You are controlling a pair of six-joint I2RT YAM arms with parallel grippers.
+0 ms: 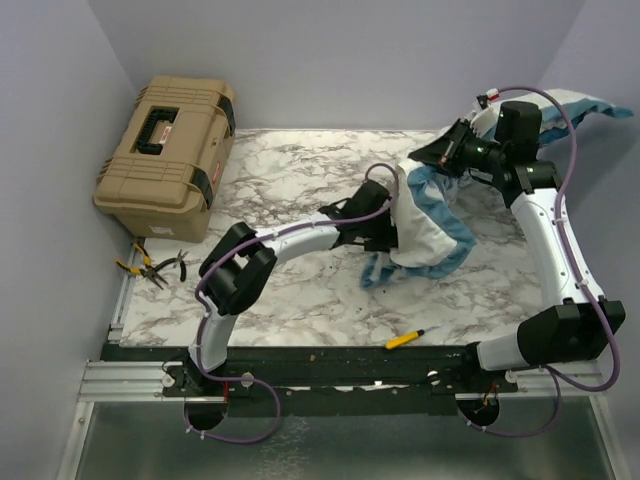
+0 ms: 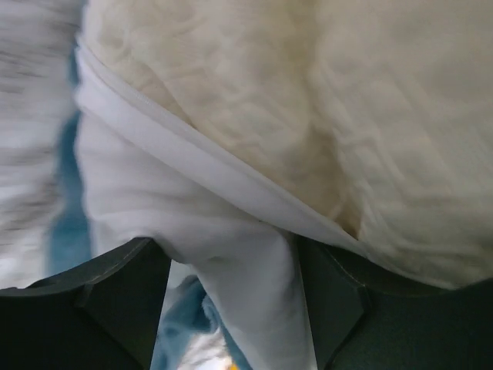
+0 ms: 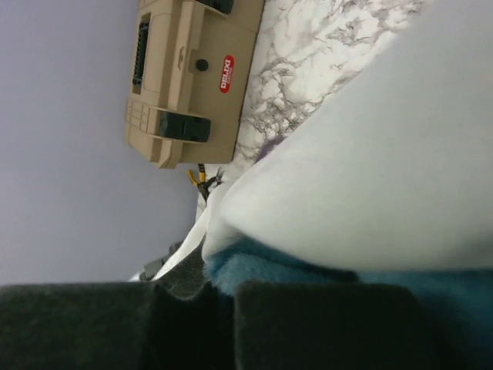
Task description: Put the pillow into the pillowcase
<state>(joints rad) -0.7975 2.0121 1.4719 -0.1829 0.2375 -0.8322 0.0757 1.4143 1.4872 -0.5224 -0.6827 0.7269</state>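
The pillowcase (image 1: 425,225) hangs mid-table between both arms, its white inside and blue trim showing; a patterned part (image 1: 590,105) sticks out behind the right arm. The cream dimpled pillow (image 2: 347,116) fills the upper part of the left wrist view, with the case's white edge (image 2: 154,200) across it; it is hidden in the top view. My left gripper (image 1: 385,232) is low at the case's left side, jaws apart, with a white fold (image 2: 254,308) between them. My right gripper (image 1: 440,155) is raised at the back right, shut on the blue trim (image 3: 254,266).
A tan toolbox (image 1: 170,155) stands at the back left, also in the right wrist view (image 3: 185,73). Yellow-handled pliers (image 1: 155,268) lie in front of it. A small yellow tool (image 1: 410,338) lies near the marble table's front edge (image 1: 300,340). Walls close in on three sides.
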